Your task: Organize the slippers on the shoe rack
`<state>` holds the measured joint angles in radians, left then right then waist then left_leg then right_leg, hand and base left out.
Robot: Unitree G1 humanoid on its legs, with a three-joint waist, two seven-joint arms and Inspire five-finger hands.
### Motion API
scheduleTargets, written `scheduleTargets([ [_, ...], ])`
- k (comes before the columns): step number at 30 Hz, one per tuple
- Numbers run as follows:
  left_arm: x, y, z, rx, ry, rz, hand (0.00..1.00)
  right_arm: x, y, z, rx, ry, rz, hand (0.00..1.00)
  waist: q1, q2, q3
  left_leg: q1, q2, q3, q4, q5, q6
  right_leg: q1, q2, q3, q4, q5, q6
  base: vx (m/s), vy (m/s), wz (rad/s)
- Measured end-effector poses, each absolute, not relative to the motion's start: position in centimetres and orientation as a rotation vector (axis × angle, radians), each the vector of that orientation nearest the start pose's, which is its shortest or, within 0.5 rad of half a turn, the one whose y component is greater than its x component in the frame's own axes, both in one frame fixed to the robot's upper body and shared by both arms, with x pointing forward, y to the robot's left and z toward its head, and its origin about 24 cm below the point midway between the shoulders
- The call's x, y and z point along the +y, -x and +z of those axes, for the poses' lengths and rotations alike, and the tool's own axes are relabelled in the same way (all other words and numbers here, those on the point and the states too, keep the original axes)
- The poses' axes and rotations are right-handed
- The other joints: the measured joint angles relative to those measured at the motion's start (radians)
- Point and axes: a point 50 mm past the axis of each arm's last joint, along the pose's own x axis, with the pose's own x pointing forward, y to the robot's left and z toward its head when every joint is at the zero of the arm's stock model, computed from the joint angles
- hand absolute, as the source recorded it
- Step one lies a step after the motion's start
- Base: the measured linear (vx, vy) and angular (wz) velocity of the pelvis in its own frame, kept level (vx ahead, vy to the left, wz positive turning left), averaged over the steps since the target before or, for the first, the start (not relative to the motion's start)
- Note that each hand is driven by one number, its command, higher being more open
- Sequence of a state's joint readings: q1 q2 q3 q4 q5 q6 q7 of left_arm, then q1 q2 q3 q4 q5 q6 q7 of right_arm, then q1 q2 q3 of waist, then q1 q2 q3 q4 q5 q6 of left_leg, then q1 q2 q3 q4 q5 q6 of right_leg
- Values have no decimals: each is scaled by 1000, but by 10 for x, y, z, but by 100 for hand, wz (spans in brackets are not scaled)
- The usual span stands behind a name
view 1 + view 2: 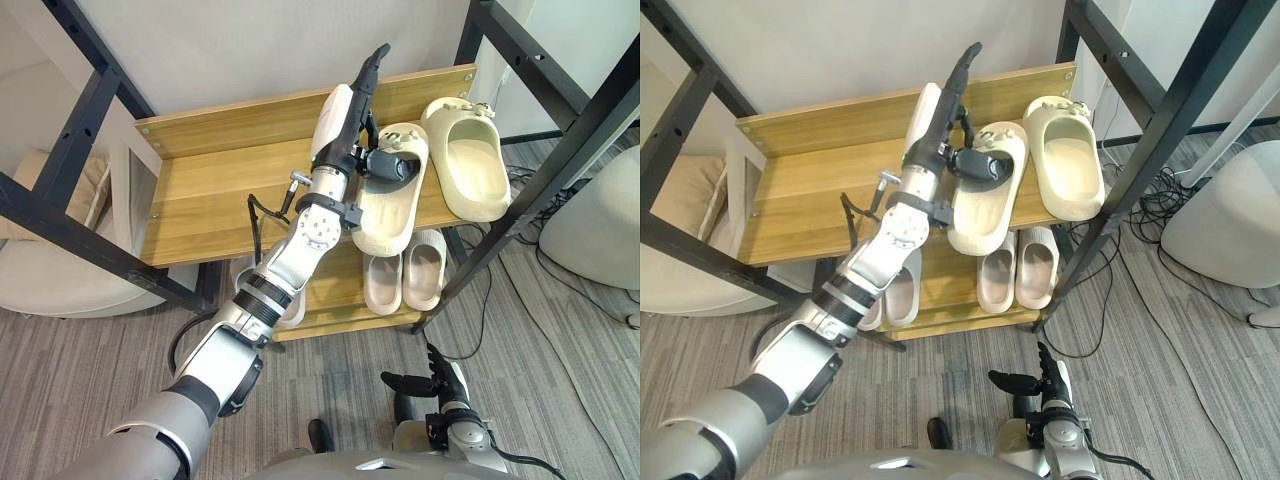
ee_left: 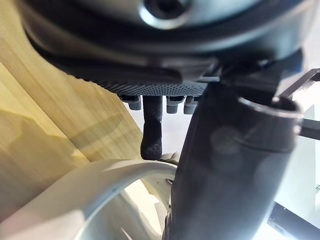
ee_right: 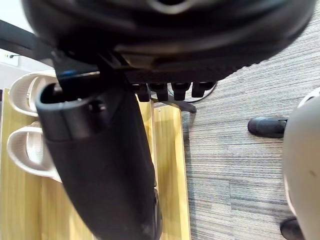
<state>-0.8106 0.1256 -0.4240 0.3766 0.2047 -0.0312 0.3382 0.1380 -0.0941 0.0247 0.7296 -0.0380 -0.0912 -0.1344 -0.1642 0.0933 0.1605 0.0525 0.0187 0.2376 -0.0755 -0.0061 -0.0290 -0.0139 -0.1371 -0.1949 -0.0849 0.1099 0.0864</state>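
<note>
The left hand (image 1: 338, 120) is seen up on the upper shelf (image 1: 220, 195) of the shoe rack (image 1: 240, 118), laid along the left edge of a cream slipper (image 1: 385, 215). Its fingers (image 1: 372, 70) are stretched out straight towards the back board, and nothing is wrapped by them. The dark thumb is set across the slipper's strap, so the slipper is touched, not clasped. The slipper itself is placed toe towards the back board, its heel hanging past the shelf's front edge. Just beside it, on the right, a second cream slipper (image 1: 470, 165) is set the same way round.

In the left wrist view, something extra is given: one dark fingertip (image 2: 151, 142) is caught right at the slipper's pale curved rim, with the wood of the shelf behind it.

Down on the lower shelf (image 1: 337, 283), a pair of beige slippers (image 1: 383, 283) is lined up under the cream ones. In the right eye view, more pale slippers (image 1: 902, 290) are revealed on that shelf, left of the arm, partly hidden by it.

The right hand (image 1: 440, 383) is held low over the grey carpet (image 1: 560, 340), well apart from the rack, its fingers relaxed and nothing carried. In its wrist view, two pale slippers are picked out on a wooden shelf next to the carpet.
</note>
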Motion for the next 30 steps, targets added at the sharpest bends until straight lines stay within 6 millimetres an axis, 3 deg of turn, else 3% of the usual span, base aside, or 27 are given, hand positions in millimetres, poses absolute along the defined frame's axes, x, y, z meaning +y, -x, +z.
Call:
scheduleTargets([
  [10, 41, -345, 202, -626, -474, -147, 100, -187, -143, -125, 766, 181, -127, 100, 10, -8, 5, 0, 0, -8, 2, 1, 1, 6, 0, -11, 0, -1, 0, 0, 0, 2],
  [22, 44, -345, 203, -631, -486, -149, 100, -186, -142, -126, 773, 195, -104, 100, 27, -8, 5, 1, -2, -30, 5, 2, 4, 19, -2, -26, 1, -7, 1, -12, 1, 5],
  [30, 46, -318, 201, -663, -320, -180, 100, -186, -139, -128, 789, 198, -101, 100, 45, -8, 5, 9, -2, -39, 5, 3, 4, 32, -3, -36, 1, -10, 2, -13, 1, 2],
])
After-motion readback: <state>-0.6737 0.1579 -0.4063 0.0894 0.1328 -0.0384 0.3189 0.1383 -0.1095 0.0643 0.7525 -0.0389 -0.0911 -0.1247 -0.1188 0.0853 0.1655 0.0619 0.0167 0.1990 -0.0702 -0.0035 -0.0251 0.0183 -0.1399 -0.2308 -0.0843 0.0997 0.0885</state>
